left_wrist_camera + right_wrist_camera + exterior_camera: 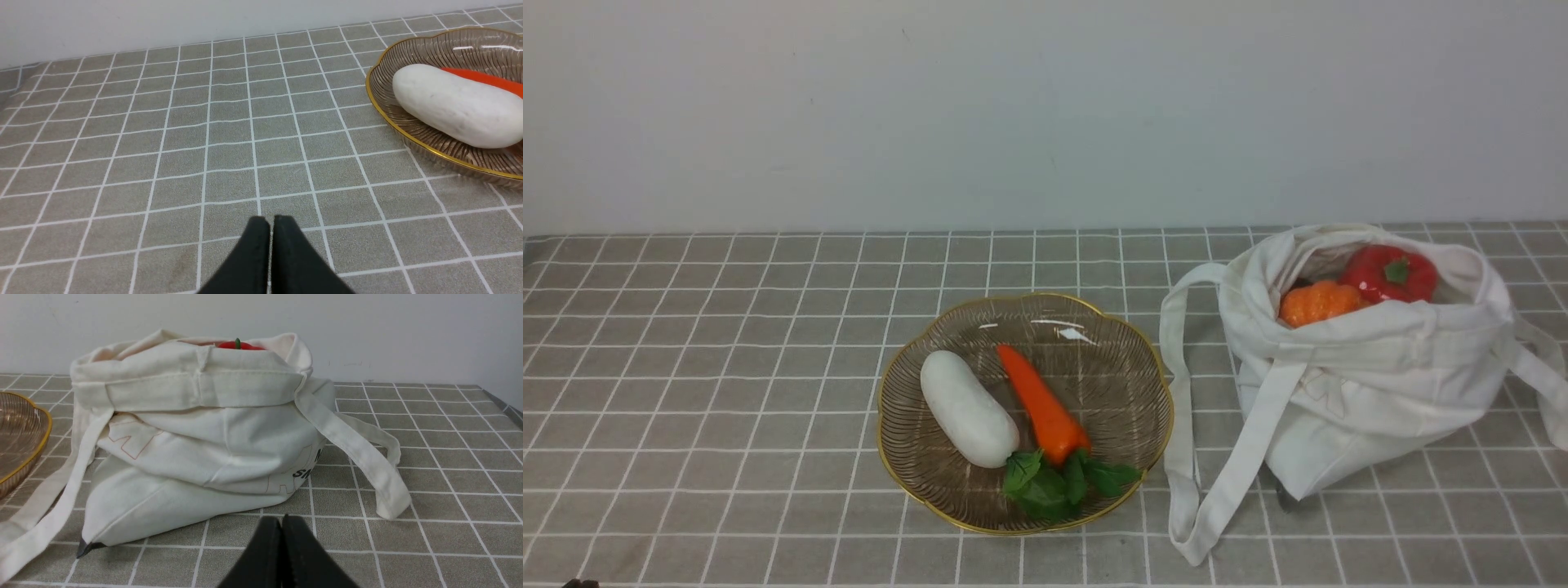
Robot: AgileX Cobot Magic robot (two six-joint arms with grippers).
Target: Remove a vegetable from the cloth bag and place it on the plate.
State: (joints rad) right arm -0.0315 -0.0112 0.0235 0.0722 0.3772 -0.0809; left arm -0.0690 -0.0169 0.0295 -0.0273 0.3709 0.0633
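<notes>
The orange carrot [1039, 404] with green leaves lies in the brownish glass plate [1127, 359] at the table's middle, next to a white radish [968, 408]. The off-white cloth bag [1347, 384] stands to the plate's right, open at the top. In the left wrist view my left gripper [271, 218] is shut and empty above bare tablecloth, left of the plate [412, 141]; the carrot [486, 79] shows behind the radish [453, 106]. In the right wrist view my right gripper [282, 517] is shut and empty, low in front of the bag [196, 457]. Neither gripper shows in the front view.
An orange pumpkin [1316, 302] and a red bell pepper [1390, 273] sit in the bag's mouth. The bag's long straps [1188, 457] trail on the grey checked tablecloth toward the plate and the front. A white wall stands behind.
</notes>
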